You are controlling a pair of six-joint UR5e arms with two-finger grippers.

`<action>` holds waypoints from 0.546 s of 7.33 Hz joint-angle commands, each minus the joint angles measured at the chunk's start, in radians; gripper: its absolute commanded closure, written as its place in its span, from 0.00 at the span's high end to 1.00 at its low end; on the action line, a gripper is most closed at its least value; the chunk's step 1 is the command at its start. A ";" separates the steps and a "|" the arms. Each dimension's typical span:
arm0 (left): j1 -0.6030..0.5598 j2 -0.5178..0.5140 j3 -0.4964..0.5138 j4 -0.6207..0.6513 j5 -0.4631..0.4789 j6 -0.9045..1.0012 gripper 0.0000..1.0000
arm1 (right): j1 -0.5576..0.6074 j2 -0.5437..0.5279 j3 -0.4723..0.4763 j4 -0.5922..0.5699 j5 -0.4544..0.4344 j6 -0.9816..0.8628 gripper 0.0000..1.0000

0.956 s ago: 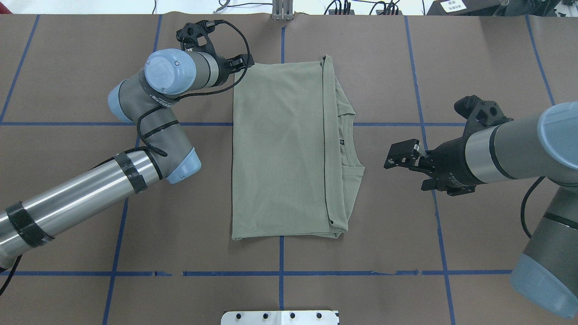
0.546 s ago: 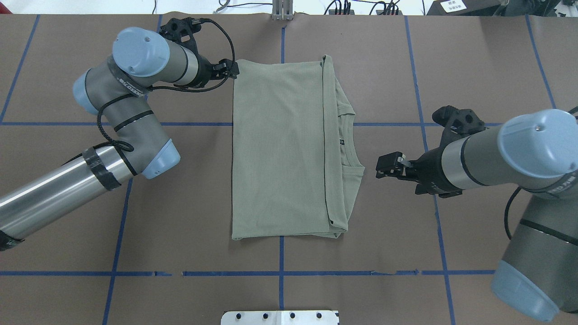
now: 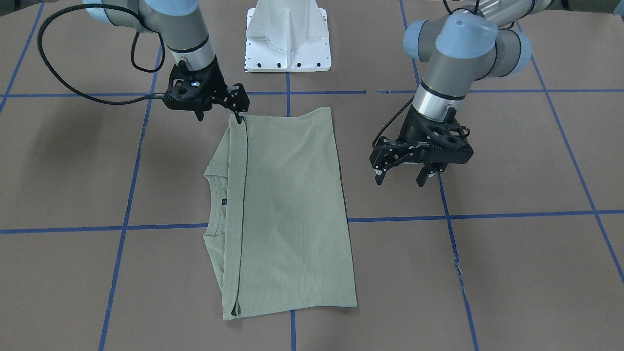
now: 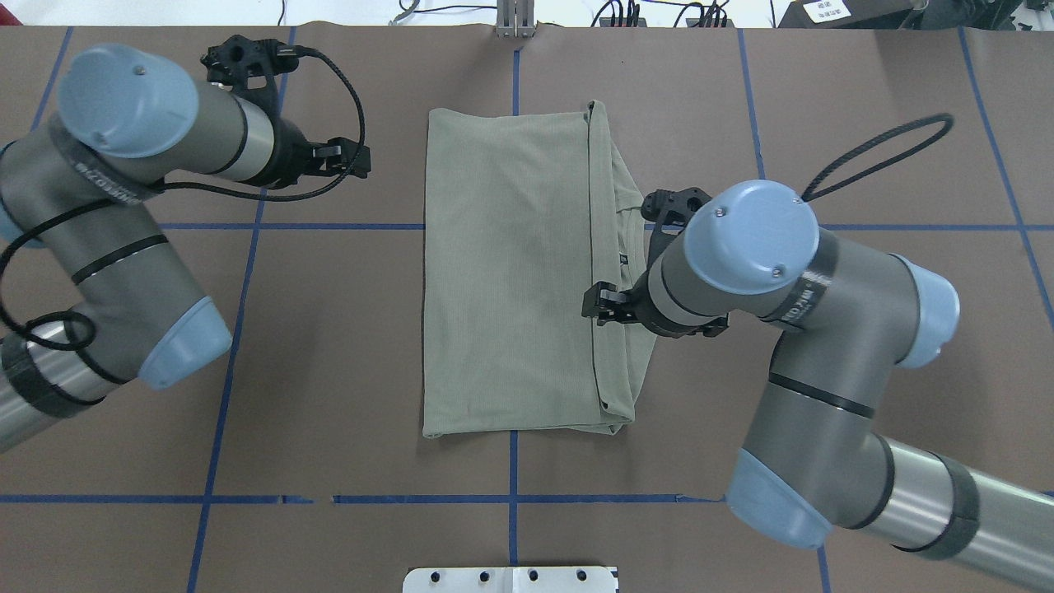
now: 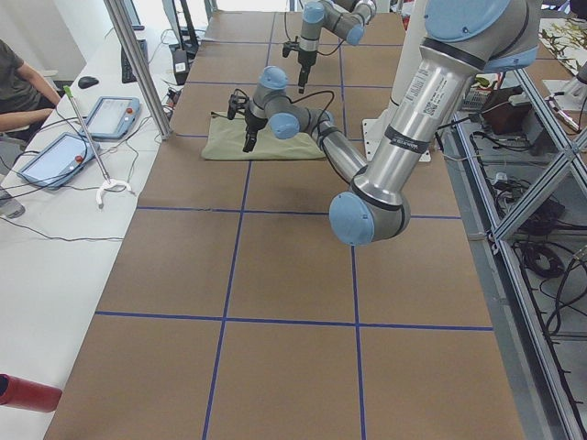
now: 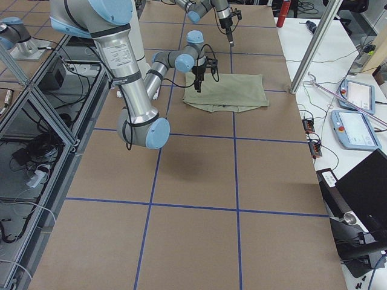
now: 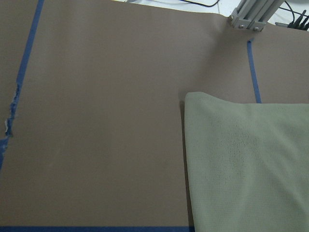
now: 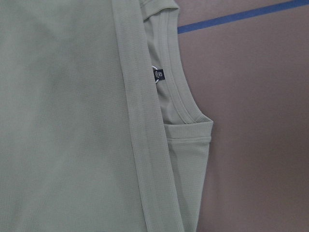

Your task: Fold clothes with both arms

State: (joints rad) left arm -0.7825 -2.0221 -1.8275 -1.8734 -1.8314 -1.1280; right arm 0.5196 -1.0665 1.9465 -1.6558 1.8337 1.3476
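Shirt [image 4: 506,272] lies flat at centre of table [image 4: 329,371], folded to long rectangle, top layer covering most of it. You get collar and black label [image 8: 158,75] showing along its robot's-right edge. Right gripper [image 4: 594,306] hovers above that collar side, by folded hem band; fingers look spread, nothing pinched, and its wrist cam shows fabric and bare table. Left gripper [image 3: 399,180] hangs over bare table near shirt's far corner on robot's left, not touching cloth, fingers wide apart, empty. Blue tape grid [image 4: 329,226] marks tabletop.
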 commanded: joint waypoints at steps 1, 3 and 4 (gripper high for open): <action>0.000 0.104 -0.122 0.016 -0.032 0.019 1.00 | -0.027 0.080 -0.122 -0.006 -0.048 -0.044 1.00; 0.005 0.103 -0.119 0.016 -0.034 0.016 1.00 | -0.053 0.088 -0.162 -0.006 -0.080 -0.057 1.00; 0.005 0.103 -0.121 0.016 -0.046 0.017 1.00 | -0.090 0.095 -0.202 -0.003 -0.132 -0.058 1.00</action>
State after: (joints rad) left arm -0.7785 -1.9212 -1.9449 -1.8578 -1.8676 -1.1119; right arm 0.4645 -0.9795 1.7855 -1.6606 1.7486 1.2938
